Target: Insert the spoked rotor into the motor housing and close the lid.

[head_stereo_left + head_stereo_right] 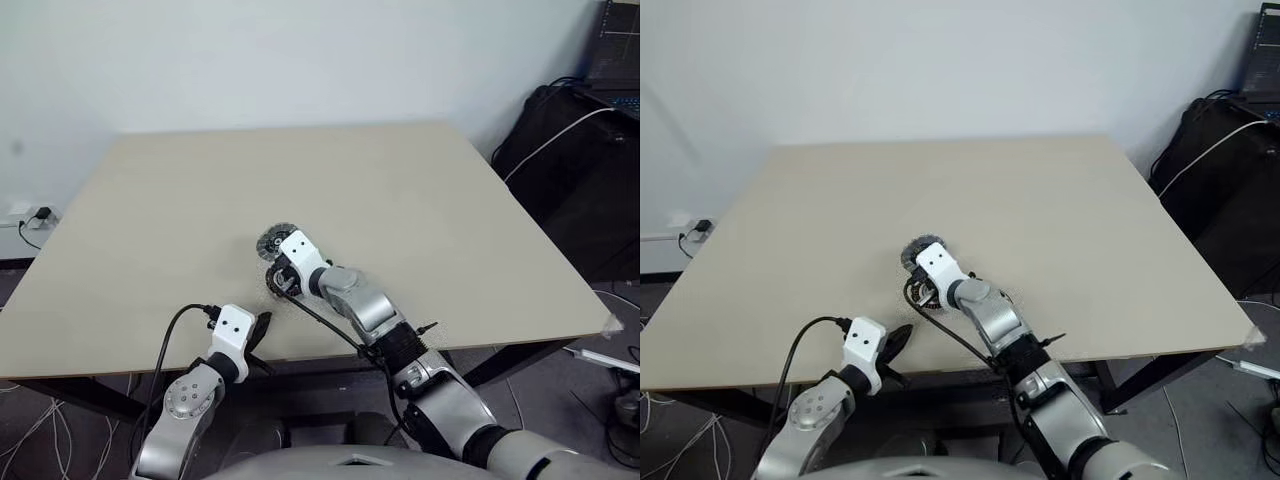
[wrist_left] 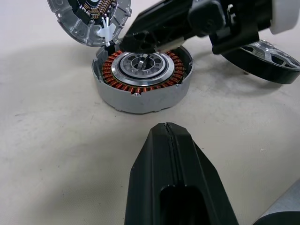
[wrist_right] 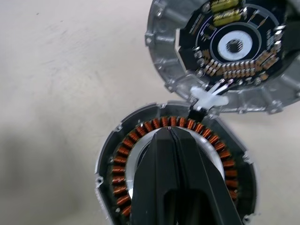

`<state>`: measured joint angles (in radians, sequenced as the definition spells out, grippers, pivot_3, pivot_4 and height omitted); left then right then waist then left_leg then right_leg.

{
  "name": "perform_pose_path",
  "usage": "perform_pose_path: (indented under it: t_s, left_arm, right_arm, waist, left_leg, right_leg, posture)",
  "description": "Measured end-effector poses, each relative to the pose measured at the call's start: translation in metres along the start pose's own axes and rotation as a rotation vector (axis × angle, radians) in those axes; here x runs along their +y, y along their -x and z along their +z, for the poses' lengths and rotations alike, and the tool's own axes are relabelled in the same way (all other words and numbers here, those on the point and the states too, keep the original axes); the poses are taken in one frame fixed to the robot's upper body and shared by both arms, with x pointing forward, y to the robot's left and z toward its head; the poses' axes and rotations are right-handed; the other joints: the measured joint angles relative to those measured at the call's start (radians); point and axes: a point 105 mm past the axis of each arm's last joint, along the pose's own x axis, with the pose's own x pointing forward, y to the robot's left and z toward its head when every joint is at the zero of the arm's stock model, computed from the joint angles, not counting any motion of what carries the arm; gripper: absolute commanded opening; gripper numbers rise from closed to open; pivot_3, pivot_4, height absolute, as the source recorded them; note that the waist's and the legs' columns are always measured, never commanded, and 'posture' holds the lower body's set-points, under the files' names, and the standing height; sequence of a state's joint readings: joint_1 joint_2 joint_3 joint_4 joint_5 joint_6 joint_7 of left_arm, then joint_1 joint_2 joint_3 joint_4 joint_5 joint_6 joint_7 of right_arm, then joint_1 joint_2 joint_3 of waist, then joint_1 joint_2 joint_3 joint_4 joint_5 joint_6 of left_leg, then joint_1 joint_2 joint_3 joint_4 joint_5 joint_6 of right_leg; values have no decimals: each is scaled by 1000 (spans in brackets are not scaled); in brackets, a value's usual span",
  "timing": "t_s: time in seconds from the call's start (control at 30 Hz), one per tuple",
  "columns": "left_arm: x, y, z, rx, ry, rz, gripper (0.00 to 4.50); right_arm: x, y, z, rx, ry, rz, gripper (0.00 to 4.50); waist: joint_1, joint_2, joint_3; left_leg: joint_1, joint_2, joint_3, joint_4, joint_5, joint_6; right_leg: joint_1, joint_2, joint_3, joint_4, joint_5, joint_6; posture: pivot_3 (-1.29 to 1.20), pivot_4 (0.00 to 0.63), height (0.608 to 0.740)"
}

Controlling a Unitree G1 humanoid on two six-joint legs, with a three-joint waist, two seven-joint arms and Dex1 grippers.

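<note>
While the motor housing (image 2: 142, 77) is sitting open near the table's (image 1: 420, 200) front edge, its copper windings bare and empty, the right gripper (image 3: 169, 133) is hovering over its centre, fingers pinched together, holding nothing. The lid (image 3: 225, 51) is lying flipped beside the housing, circuit side up, joined by a white link. The spoked rotor (image 2: 269, 58) is resting to the right of the housing, w/ its rim tilted. The left gripper (image 2: 166, 129) is also closed and empty, waiting nearby. Best approach imo: open over the rotor, grip the rim, keep it level w/ the housing bore.
</note>
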<state>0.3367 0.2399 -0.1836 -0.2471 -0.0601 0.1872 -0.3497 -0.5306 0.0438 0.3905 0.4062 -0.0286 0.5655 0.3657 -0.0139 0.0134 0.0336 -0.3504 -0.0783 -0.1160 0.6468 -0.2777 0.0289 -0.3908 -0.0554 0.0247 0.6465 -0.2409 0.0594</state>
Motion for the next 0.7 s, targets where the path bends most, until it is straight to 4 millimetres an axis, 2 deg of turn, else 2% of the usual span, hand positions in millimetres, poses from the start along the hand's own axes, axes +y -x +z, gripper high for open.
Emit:
perform_pose_path:
  t_s: [0.2, 0.43, 0.7]
  left_arm:
    - [0, 0, 0, 0, 2, -1, 0]
    - [-1, 0, 0, -1, 0, -3, 0]
    - [-1, -1, 1, -4, -2, -6, 0]
  right_arm:
    - [-3, 3, -7, 12, -10, -3, 16]
    - [-3, 16, -25, 37, -34, 1, 16]
    - [-1, 24, -24, 31, -36, 2, 16]
  waist:
    - [0, 0, 0]
    - [0, 1, 0]
    - [1, 1, -1]
  left_leg:
    - [0, 0, 0, 0, 0, 0]
    - [0, 0, 0, 0, 0, 0]
    - [0, 0, 0, 0, 0, 0]
  right_leg:
    - [0, 0, 0, 0, 0, 0]
    - [0, 0, 0, 1, 0, 0]
    - [0, 0, 0, 1, 0, 0]
  posture:
    - [0, 0, 740]
    - [0, 0, 740]
    - [0, 0, 740]
